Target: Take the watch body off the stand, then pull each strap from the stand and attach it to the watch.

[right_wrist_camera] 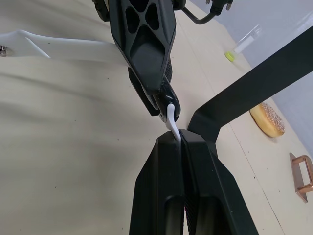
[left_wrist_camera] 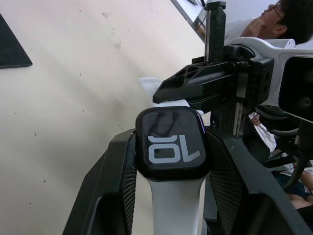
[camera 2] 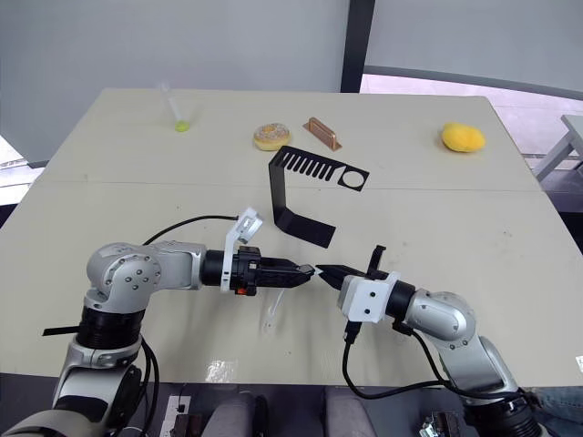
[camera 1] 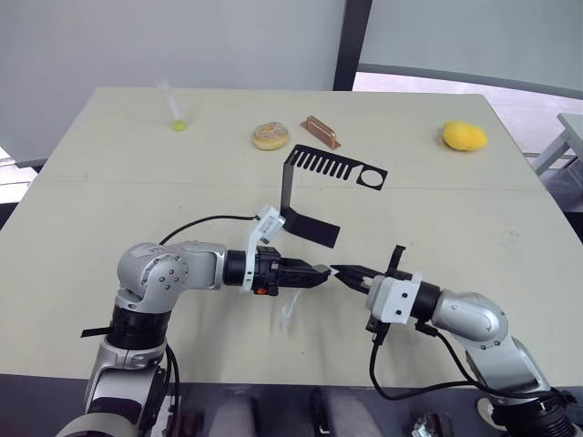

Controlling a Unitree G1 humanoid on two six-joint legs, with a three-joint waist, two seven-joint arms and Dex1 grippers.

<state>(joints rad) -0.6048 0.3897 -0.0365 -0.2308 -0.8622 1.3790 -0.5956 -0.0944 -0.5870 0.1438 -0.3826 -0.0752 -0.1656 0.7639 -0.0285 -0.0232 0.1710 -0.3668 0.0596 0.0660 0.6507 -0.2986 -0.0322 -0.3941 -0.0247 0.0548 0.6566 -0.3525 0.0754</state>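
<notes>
Grippers met near the table's [camera 1: 109,182] front edge: our left gripper [left_wrist_camera: 171,166] clamped the watch body [left_wrist_camera: 170,149], one white strap [left_wrist_camera: 176,205] already attached, while our right gripper [right_wrist_camera: 182,142] pinched the second strap [right_wrist_camera: 171,120] against it. The stand [camera 1: 314,182] stood just beyond, slots bare.

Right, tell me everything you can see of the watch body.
The watch body is a small black rounded-square case with a glossy screen showing white digits. It is off the stand, held between the two fingers of the left gripper above the table. One white strap is already joined to it and hangs from it; at its other end the right gripper pinches a second white strap against the case.
</notes>
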